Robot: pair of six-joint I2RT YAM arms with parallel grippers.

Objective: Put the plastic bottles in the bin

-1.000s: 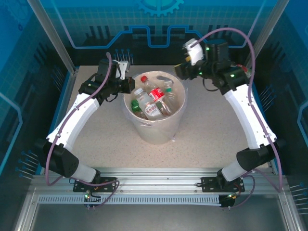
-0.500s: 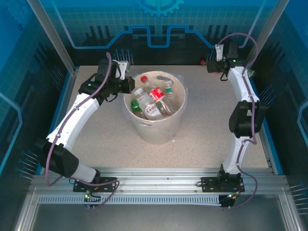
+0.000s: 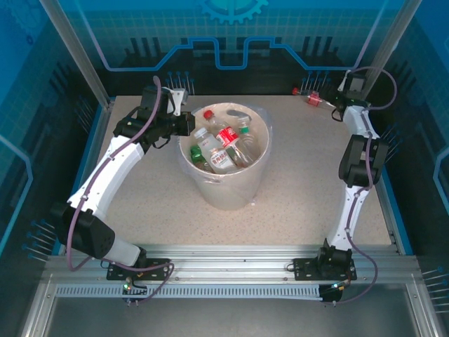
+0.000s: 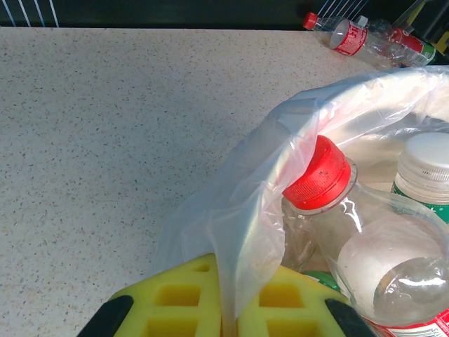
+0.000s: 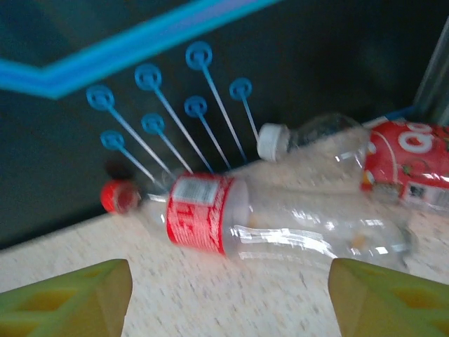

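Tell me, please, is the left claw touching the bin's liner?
Touching: the left wrist view shows the liner pinched between the left claw's yellow pads.

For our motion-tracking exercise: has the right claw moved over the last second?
Yes. The right claw has swung rightward, away from the bin, to the loose bottles in the far right corner.

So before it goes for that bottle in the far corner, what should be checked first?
1. Right fingers spread apart, nothing between: ok.
2. Clear plastic bottle with red cap and red label lying ahead of them: ok.
3. That bottle free of neighbours: not ok; a white-capped clear bottle lies just behind it.
4. Left fingers pinching the clear plastic bag liner: ok.
5. Room left in the round cream-white plastic bin: cannot tell.
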